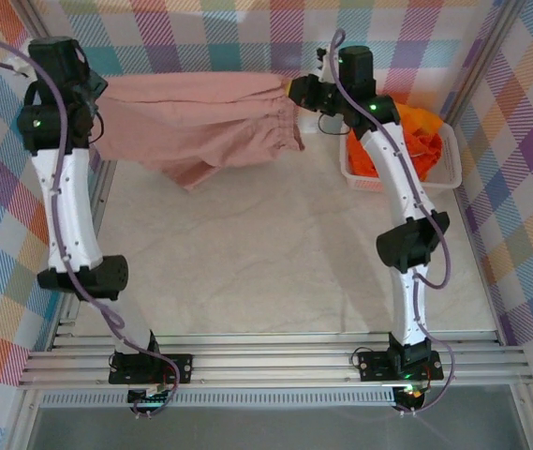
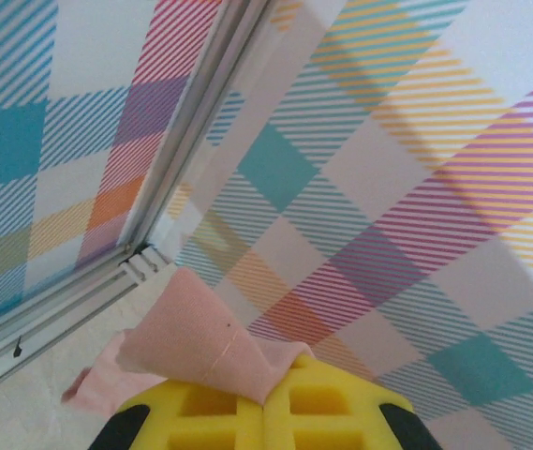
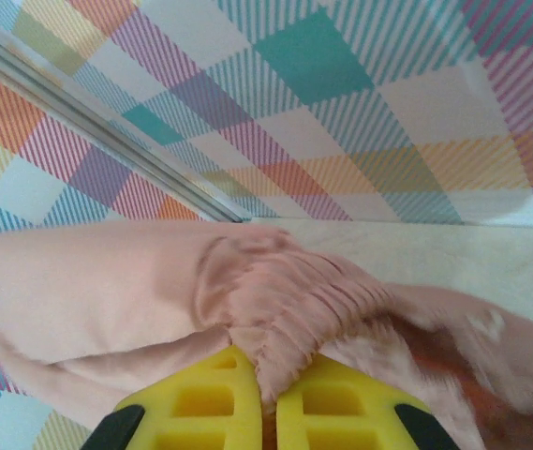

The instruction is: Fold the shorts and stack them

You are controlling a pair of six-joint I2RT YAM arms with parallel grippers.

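Observation:
A dusty pink pair of shorts hangs stretched between my two grippers above the far part of the table. My left gripper is shut on a corner of the pink cloth at its left end, and its yellow jaws pinch the fabric. At the right end, my right gripper is shut on the gathered elastic waist, the cloth squeezed between the yellow jaws. Bright orange shorts lie piled in the basket at the right.
A white lattice basket stands at the far right, against the plaid wall. Plaid walls with metal frame rails close in the back and sides. The beige table stretches out below the hanging shorts.

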